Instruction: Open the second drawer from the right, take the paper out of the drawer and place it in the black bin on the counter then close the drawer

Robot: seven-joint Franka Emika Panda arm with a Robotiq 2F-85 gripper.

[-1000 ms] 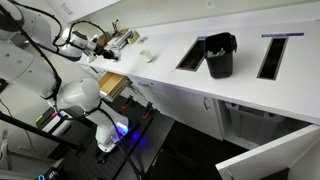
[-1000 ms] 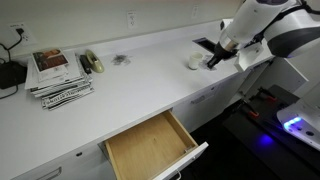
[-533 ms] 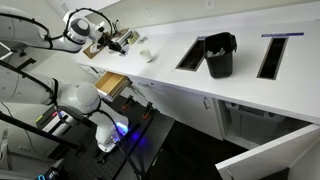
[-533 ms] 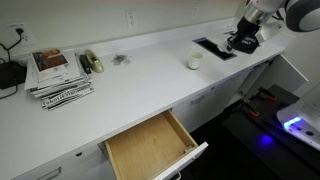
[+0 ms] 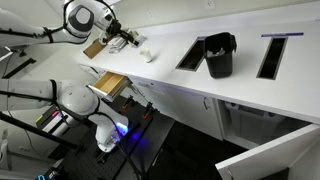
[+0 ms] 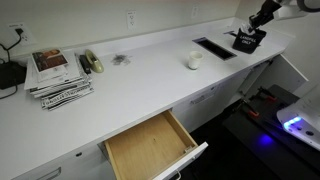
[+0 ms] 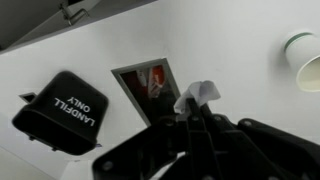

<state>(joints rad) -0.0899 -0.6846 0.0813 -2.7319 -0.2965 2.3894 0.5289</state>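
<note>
Black bin (image 5: 220,55), white counter (image 6: 140,85), white paper (image 7: 200,93), light tan drawer (image 6: 150,145) interior

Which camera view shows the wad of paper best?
The wrist view. There the paper is close and bright, a white crumpled wad pinched at the tip of the shut hand. In both exterior views the hand is small and far off, and the paper is harder to tell apart from it.

Office kitchenette: counter (image 6: 150,80), trash slots (image 5: 272,55)

One black bin (image 5: 220,55), one open drawer (image 6: 150,143), one paper (image 7: 202,94), two cut-outs (image 5: 191,54), one cup (image 6: 193,61).
</note>
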